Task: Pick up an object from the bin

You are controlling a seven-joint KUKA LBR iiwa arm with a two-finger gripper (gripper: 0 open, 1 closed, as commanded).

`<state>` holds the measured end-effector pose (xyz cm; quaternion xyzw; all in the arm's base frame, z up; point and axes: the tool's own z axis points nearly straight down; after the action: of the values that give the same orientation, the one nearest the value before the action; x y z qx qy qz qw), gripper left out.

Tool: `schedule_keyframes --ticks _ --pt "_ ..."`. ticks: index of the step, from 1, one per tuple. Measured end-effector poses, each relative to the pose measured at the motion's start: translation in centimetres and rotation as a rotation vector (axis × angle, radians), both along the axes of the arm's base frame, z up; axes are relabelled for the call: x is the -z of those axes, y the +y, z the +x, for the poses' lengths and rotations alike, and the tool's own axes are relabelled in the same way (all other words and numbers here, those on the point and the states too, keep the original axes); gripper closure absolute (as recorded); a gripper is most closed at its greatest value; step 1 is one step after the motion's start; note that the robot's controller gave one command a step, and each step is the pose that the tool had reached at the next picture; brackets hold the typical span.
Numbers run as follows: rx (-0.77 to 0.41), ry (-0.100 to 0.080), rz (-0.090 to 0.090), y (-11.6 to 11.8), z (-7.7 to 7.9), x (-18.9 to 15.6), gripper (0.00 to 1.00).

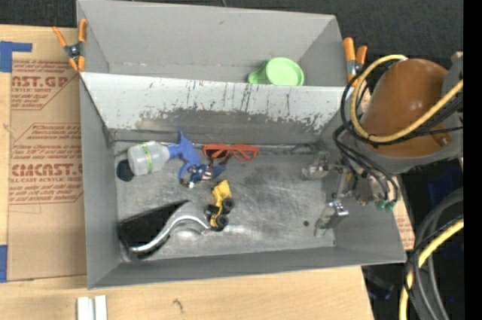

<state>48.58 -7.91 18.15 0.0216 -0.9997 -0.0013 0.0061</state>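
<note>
Yellow and black toy vehicle is the loose thing nearest my claw. It lies on the floor of the bin about midway across, well apart from me to the left in the camera view. Nearest the camera, in the front left corner, lies a black-handled tool whose pale curved end reaches just beside the toy vehicle. My claw hangs low over bare, scuffed floor at the right side of the bin, its two metal fingers spread wide with nothing between them. Farther back on the left lie a small blue toy and, just beside it, a clear plastic bottle on its side with a blue trigger head. Just right of them, at the foot of the far slope, rests a pair of red glasses. Farthest off, a round green cup sits at the top edge of that slope.
</note>
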Motion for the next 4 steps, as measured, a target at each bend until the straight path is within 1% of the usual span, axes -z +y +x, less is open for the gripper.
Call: schedule_keyframes --ticks 1,2,3,4 --pt "-0.275 -0.020 -0.002 0.8 0.9 1.3 0.00" --pt "-0.225 -0.018 -0.002 3.7 0.5 7.2 0.00" --pt "-0.134 -0.011 0.000 5.5 2.2 11.2 0.00" --pt "-0.029 -0.014 -0.006 8.3 3.1 11.0 0.00"
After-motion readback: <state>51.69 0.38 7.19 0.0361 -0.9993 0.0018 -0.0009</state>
